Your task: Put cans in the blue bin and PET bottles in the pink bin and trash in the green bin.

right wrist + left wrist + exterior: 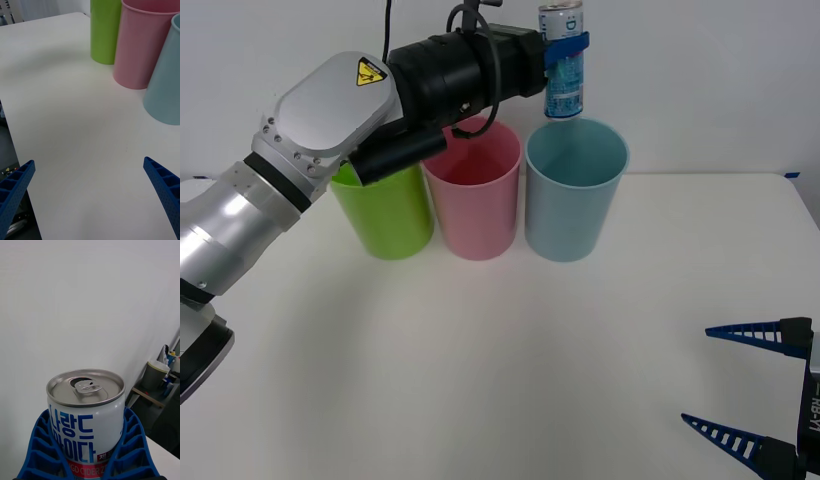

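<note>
Surface: white table (pixel 510 350) against a white wall; three bins stand in a row at its far side.
Green bin (pixel 383 212): leftmost, its rim partly hidden behind the left arm, touching or just beside the pink one.
Pink bin (pixel 475 195): middle of the row, the arm's black wrist crossing over its far rim.
Blue bin (pixel 574 190): rightmost, open mouth directly beneath the left fingers.
Left arm: reaches from the near left up and across the green and pink bins, forearm rising, yellow warning sticker on its silver shell.
Left gripper (pixel 565 55): blue ribbed fingers (pixel 39 450) closed around the can, held high over the blue bin.
Can (pixel 562 60): upright between those fingers, above the blue bin's rim and clear of it; pull tab on the silver top.
Writing: blue Korean letters on the white body, "CIDER" on a red band lower down.
Right gripper (pixel 740 385): low at the near right, fingers spread wide with bare table between them, well apart from the bins.
</note>
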Available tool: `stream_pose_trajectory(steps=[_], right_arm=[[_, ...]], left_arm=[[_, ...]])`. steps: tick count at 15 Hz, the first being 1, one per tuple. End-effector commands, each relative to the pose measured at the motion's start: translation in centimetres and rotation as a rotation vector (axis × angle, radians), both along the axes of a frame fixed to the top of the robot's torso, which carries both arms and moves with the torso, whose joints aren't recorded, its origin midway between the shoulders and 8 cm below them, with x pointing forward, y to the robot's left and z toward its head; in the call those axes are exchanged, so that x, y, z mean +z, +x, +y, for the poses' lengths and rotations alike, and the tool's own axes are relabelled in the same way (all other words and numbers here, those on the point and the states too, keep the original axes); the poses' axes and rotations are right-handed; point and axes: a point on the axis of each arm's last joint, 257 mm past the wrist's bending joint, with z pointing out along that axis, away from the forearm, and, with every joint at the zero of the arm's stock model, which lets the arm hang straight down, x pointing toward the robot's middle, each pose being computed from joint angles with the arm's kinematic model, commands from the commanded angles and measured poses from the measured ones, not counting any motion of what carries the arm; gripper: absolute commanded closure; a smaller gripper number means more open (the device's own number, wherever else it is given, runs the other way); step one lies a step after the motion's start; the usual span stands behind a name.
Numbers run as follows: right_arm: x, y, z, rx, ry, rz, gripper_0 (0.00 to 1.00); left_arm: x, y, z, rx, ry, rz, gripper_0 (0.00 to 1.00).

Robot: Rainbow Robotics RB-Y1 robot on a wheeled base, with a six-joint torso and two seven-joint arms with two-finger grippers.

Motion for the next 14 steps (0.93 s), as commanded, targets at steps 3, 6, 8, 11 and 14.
stream_pose_trajectory(steps=[3,6,8,11,14], right_arm=[[0.0,0.0,0.0,0.0,0.0,0.0,0.0],[0.0,0.0,0.0,0.0,0.0,0.0,0.0],[0.0,0.0,0.0,0.0,0.0,0.0,0.0],[0.0,0.0,0.0,0.0,0.0,0.0,0.0],[0.0,0.0,0.0,0.0,0.0,0.0,0.0]], left_arm=[[-2.5,1.4,-1.7,0.03,0.057,0.009,1.0],[-2.8,3.0,-2.2,0.062,0.097,-0.006,1.0],[-3.5,3.4,-2.5,0.077,0.124,-0.015,1.0],[-5.0,3.4,-3.0,0.07,0.151,0.002,1.0],[-5.8,3.4,-3.4,0.073,0.168,0.004,1.0]])
